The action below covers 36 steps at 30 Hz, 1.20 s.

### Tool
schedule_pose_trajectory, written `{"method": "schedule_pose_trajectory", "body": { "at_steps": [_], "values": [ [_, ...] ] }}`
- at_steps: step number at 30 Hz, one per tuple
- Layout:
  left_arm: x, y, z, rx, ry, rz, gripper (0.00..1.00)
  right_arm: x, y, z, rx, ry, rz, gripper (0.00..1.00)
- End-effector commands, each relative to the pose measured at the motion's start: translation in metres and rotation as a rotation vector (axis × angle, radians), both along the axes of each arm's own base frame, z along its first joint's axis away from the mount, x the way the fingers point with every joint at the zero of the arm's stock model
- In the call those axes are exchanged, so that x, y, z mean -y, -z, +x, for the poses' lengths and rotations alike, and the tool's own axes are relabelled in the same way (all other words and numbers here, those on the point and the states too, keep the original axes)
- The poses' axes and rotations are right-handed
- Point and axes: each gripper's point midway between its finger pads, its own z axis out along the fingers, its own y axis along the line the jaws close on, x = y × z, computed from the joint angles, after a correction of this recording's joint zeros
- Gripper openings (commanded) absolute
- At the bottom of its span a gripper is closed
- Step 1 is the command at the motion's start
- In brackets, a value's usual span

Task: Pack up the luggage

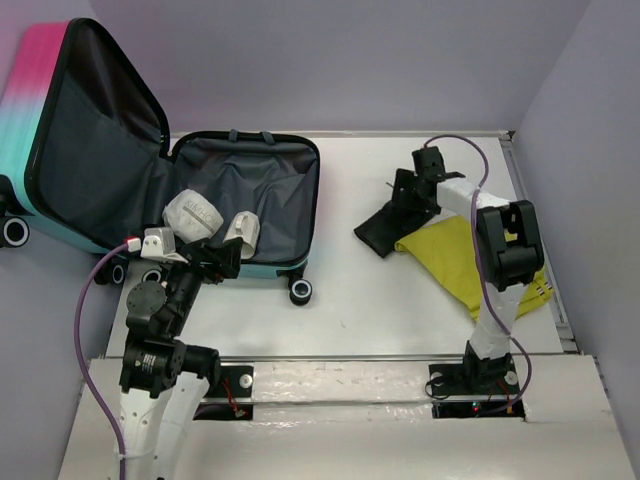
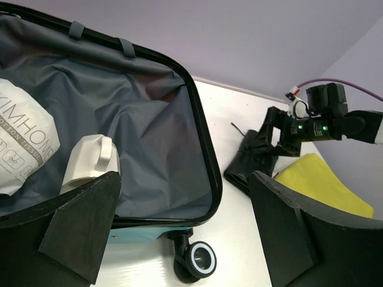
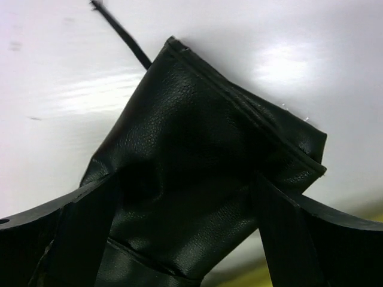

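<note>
Top: luggage [image 1: 245,190] open, bench [image 1: 360,300] left side; tissue pack [image 1: 190,215] + white container [image 1: 243,228] inside. Black pouch [image 1: 383,228], yellow cloth [image 1: 450,262] not yet packed.
L wrist: left pincer [image 2: 185,179] spread, empty, over near rim.
R wrist: right pincer [image 3: 185,179] spread astride pouch, unclenched. Approx half done.

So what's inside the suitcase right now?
A white tissue pack and a small white container lie side by side in the open luggage, on its grey lining. Anything under those two is covered, so I can't see it.
</note>
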Motion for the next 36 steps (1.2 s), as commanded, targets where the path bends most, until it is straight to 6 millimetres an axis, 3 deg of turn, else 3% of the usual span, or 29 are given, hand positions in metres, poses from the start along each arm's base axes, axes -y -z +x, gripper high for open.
{"method": "schedule_pose_trajectory", "body": {
  "at_steps": [1,2,4,6,10,11,12,16,20,25,30,32,35,36],
  "values": [
    [0.004,-0.018,-0.001,0.056,0.023,0.0,0.99,-0.096,-0.002,0.008,-0.002,-0.239,0.174,0.95],
    [0.004,-0.018,-0.001,0.055,0.021,0.0,0.99,-0.109,-0.018,0.022,0.048,-0.284,0.168,0.95],
    [0.003,-0.018,0.0,0.052,0.02,0.0,0.99,-0.125,-0.017,0.03,0.054,-0.322,0.162,0.96],
    [0.003,-0.017,0.0,0.047,0.017,0.001,0.99,-0.127,-0.031,0.04,0.074,-0.309,0.165,0.97],
    [0.004,-0.016,0.001,0.046,0.021,0.002,0.99,-0.105,-0.065,0.042,0.158,-0.237,0.083,1.0],
    [0.004,-0.016,0.001,0.046,0.021,0.002,0.99,-0.101,-0.057,0.038,0.141,-0.229,0.069,1.0],
    [0.004,-0.017,0.001,0.047,0.023,0.001,0.99,-0.095,-0.074,0.036,0.174,-0.213,0.058,1.0],
    [0.003,-0.018,0.0,0.052,0.02,0.001,0.99,-0.078,-0.067,0.012,0.147,-0.198,0.004,1.0],
    [0.004,-0.017,0.0,0.049,0.021,0.002,0.99,-0.059,-0.034,-0.014,0.051,-0.191,-0.04,1.0],
    [0.004,-0.017,0.0,0.049,0.025,0.001,0.99,-0.069,-0.003,-0.045,-0.073,-0.281,0.041,1.0],
    [0.004,-0.017,0.0,0.052,0.025,0.001,0.99,-0.089,0.014,-0.06,-0.143,-0.352,0.142,1.0],
    [0.004,-0.017,0.0,0.05,0.021,0.001,0.99,-0.099,0.015,-0.064,-0.153,-0.384,0.199,0.95],
    [0.004,-0.017,0.0,0.05,0.021,0.001,0.99,-0.101,0.021,-0.061,-0.147,-0.364,0.215,0.7],
    [0.004,-0.018,0.0,0.051,0.023,-0.001,0.99,-0.103,0.021,-0.059,-0.137,-0.358,0.221,0.54]
  ]
}}
